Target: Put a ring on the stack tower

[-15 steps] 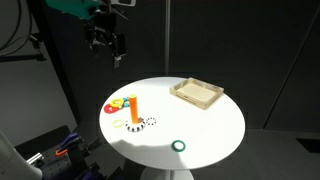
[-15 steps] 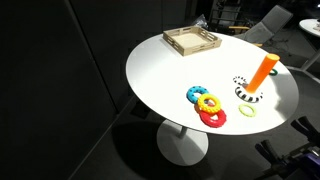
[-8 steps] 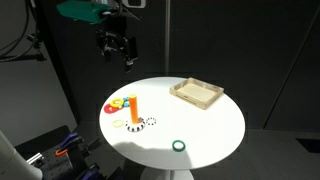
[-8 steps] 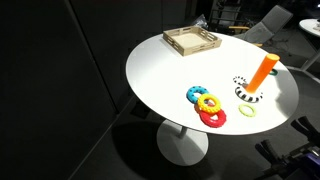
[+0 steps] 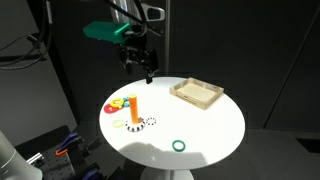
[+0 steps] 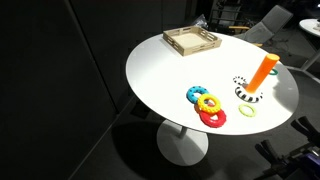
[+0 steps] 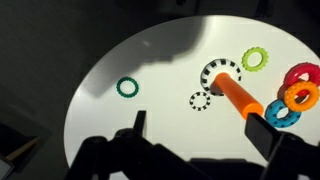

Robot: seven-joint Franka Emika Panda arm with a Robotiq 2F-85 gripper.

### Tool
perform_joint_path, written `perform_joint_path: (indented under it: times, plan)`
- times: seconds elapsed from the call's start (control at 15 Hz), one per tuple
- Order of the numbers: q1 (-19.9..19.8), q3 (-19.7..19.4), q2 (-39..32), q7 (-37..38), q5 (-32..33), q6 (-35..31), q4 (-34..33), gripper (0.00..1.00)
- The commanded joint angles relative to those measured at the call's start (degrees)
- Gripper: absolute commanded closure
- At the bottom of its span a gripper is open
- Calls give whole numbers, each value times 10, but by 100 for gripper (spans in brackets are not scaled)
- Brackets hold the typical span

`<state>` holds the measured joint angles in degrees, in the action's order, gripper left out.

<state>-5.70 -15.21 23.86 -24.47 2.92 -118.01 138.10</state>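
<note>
A round white table (image 5: 200, 125) stands brightly lit in a dark room, with black drapes behind it. The robot's gripper (image 5: 147, 70) hangs in the air over the table's far edge, touching nothing. In the wrist view its two dark fingers (image 7: 139, 122) are spread wide, with bare tabletop showing between them (nothing is held).

The dark-green ring (image 5: 179, 146) lies flat on the table across from the gripper and well apart from it, near the rim on the opposite side. In the wrist view the ring (image 7: 127, 87) sits alone on the white surface, ahead of one finger.

The stack tower (image 5: 133, 106), a slim orange peg on a round base, stands upright much nearer the tool, below it and slightly to one side. In the wrist view the stack tower (image 7: 238, 97) lies ahead of the gap between the fingers, and it also stands upright in an exterior view (image 6: 261, 72). A black-and-white checkered ring (image 5: 151, 123) lies just beside the tower's foot.

A cluster of coloured rings (image 6: 210, 103) in red, yellow and blue lies flat on the table near the tower, beyond it from the green ring. A shallow wooden tray (image 5: 196, 103) rests on the table to the gripper's other side, apart from all the rings.
</note>
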Motion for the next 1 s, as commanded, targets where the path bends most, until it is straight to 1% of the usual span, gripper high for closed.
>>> perform_joint_path:
  times: [0.0,0.2,0.4,0.53,0.6,0.67,0.93]
  plan:
    - [-19,-4,-41,3,15,-63,-1,0]
    - [-38,-6,-79,9,35,-110,-2,0]
    - [-53,-7,-114,14,47,-138,-1,0]
    - [-59,-6,-129,17,52,-145,-2,0]
    - [-60,-3,-128,17,52,-141,-4,0]
    - [-57,-5,-126,4,37,-137,1,0]
    - [-57,-5,-131,4,38,-138,0,0]
